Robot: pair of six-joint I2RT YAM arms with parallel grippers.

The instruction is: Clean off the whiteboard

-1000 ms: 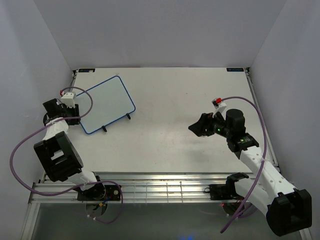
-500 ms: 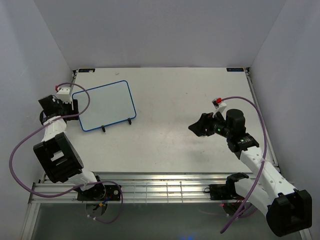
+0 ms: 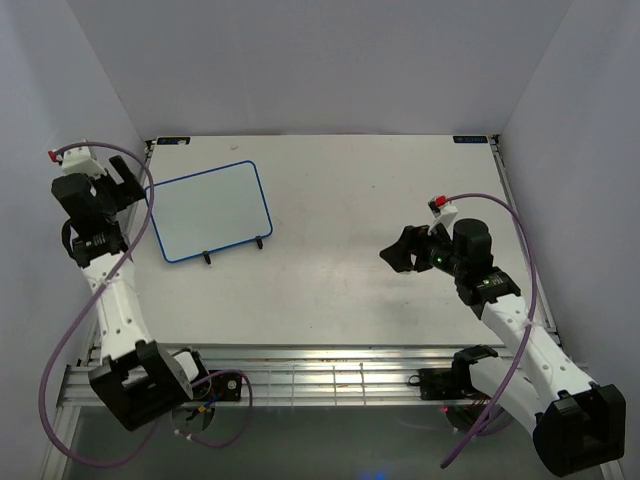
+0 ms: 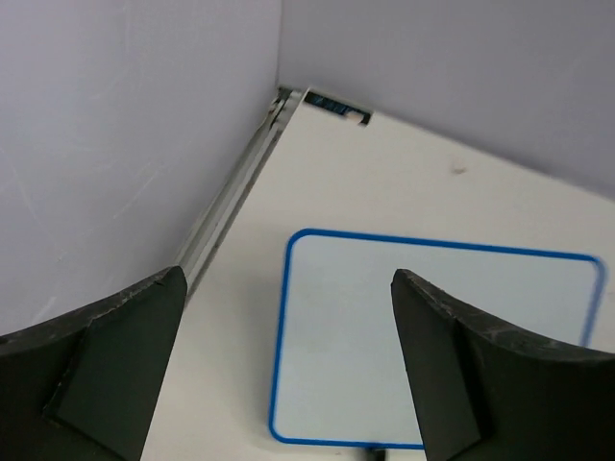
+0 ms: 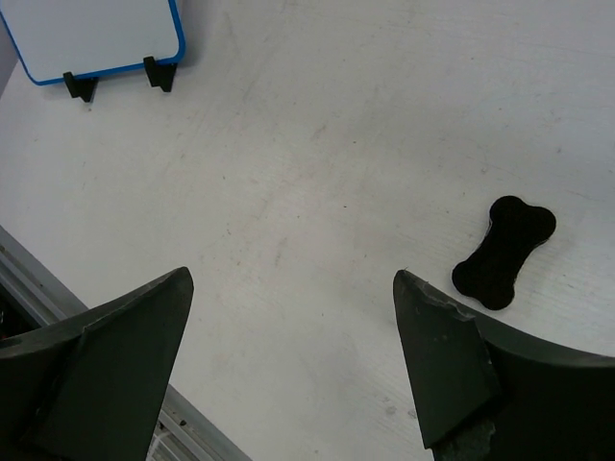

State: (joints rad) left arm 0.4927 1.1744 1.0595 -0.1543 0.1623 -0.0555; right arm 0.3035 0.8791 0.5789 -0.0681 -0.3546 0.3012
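The whiteboard (image 3: 210,212) leans on its black wire stand at the table's back left. Its face is blank white inside the blue rim. In the left wrist view the whiteboard (image 4: 432,336) lies below and ahead of my fingers. My left gripper (image 3: 128,180) hangs raised beside the left wall, off the board's left edge, open and empty (image 4: 288,279). My right gripper (image 3: 400,250) hovers over the table's right half, open and empty (image 5: 293,277). A black bone-shaped eraser (image 5: 504,252) lies flat on the table beneath it. The whiteboard (image 5: 96,34) shows far off in the right wrist view.
The stand's two black feet (image 3: 208,258) poke out under the board's near edge. A metal rail (image 4: 231,211) runs along the table's left edge against the wall. Another rail (image 3: 300,375) lines the near edge. Purple cables loop from both arms.
My left arm let go of the board's left edge, opened wide, then rose and drew back toward the wall. The board swung a little squarer. My right gripper opened slightly wider.
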